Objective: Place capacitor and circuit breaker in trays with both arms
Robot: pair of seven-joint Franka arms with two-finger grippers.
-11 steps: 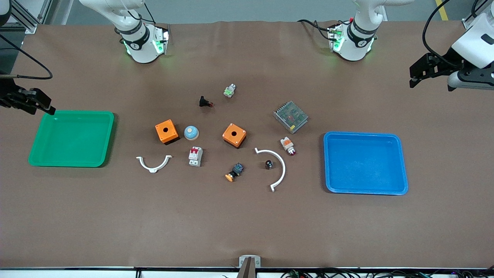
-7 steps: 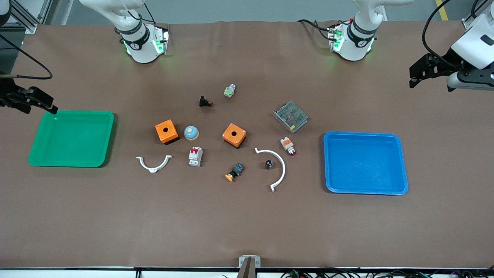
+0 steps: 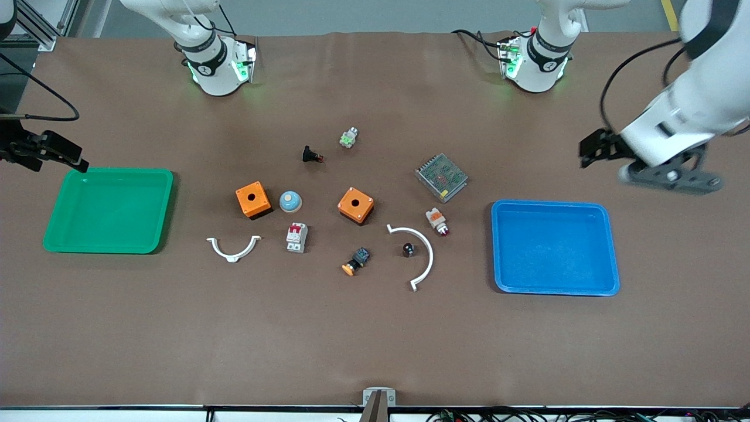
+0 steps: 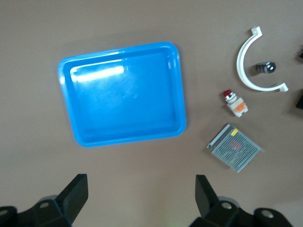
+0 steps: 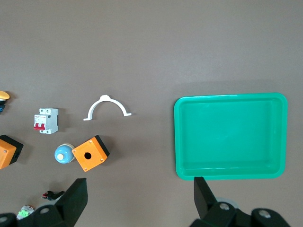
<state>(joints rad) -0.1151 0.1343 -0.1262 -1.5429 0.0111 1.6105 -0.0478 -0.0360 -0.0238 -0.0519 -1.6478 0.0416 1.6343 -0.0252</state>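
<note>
Where the two arm bases stand along its top edge, the table (image 3: pixel 375 340) is covered in matte brown sheeting with faint creases, and grey floor shows past it. Two glossy plastic trays with rounded corners lie on it: a green tray (image 3: pixel 58 234) toward the right arm's end and a blue tray (image 3: pixel 613 252) toward the left arm's end.

Lying flat between an orange box (image 3: pixel 253 200) and the front camera, the circuit breaker (image 3: pixel 297 237) is a small white-and-grey block; its long axis runs toward the robots, red levers at that end. Well apart from it, toward the left arm's end, the capacitor (image 3: pixel 408 249), a stubby black cylinder, sits inside the curve of a white arc clip (image 3: pixel 426 253).

Over bare table by the blue tray's corner, the left gripper (image 4: pixel 142 194) hangs with fingers spread wide and empty. Hovering just off the green tray's corner, the right gripper (image 5: pixel 140 196) is likewise spread and empty.
</note>
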